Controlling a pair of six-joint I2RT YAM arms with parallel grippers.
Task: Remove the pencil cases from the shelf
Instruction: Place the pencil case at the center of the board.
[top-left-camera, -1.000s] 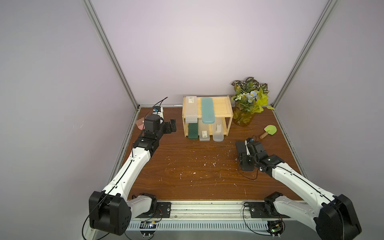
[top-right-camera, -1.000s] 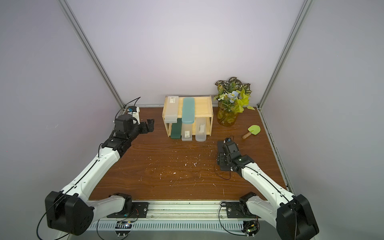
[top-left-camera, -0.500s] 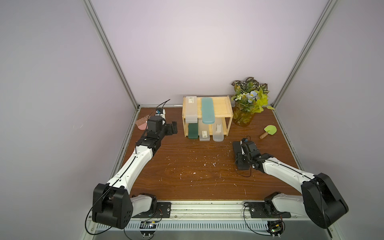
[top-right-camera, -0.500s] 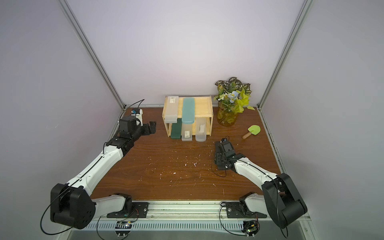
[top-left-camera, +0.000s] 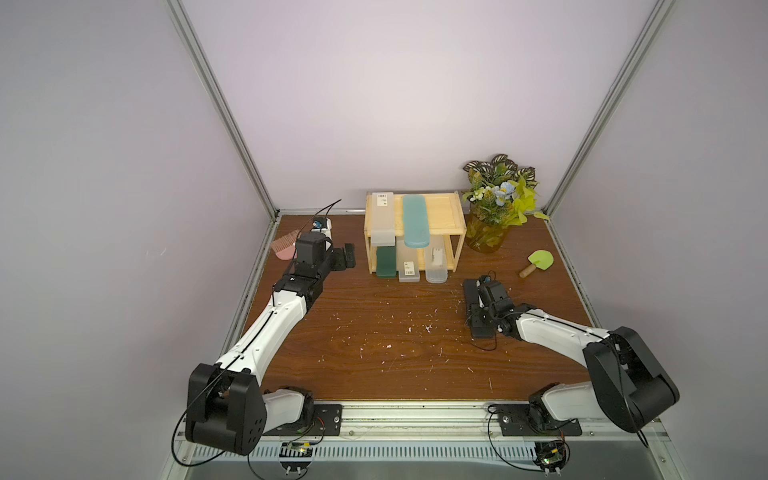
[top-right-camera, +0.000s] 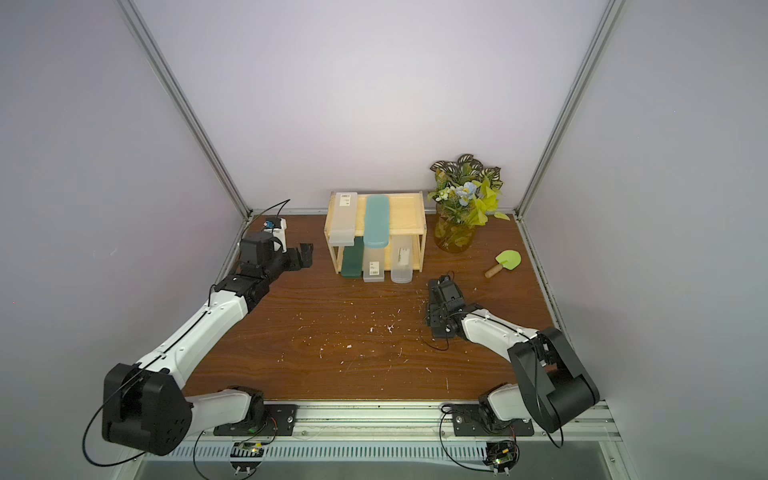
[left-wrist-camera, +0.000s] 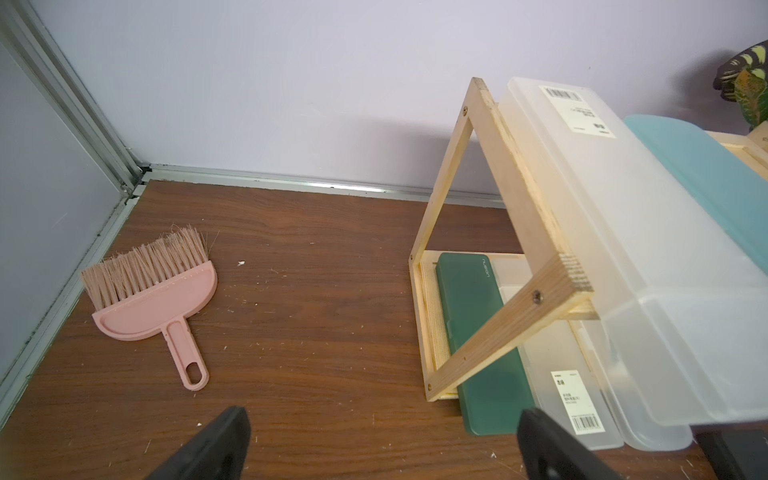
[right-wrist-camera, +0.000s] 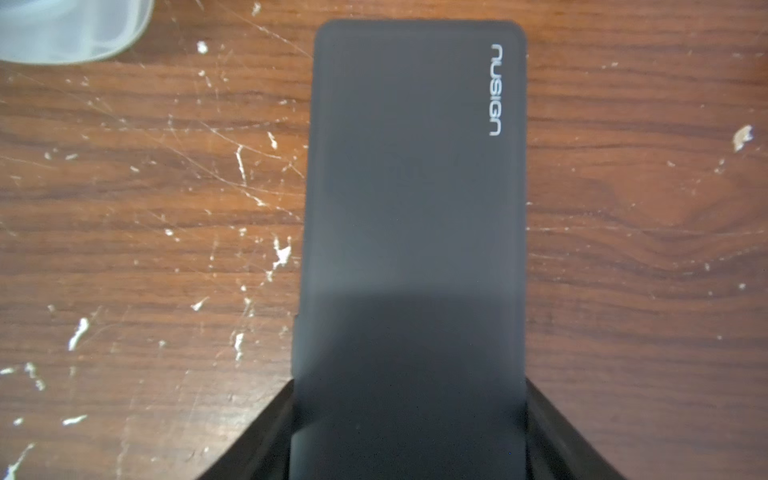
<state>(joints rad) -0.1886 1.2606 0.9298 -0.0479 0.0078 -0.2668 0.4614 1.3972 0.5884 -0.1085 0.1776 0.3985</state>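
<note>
The right pincer clamps the black pencil case across its narrow width, apparently to set it on the counter, while the left pincer, spread empty, faces the shelf.

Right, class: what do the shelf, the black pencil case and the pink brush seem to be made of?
The shelf: bare pale plywood; layered end, grain.
The black pencil case: probably matt plastic; dull even face, printed logo.
The pink brush: likely moulded plastic, smooth; bristle fibre unclear.

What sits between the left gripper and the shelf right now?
Only bare table separates the left gripper from the shelf; both top views and the left wrist view show it.
</note>
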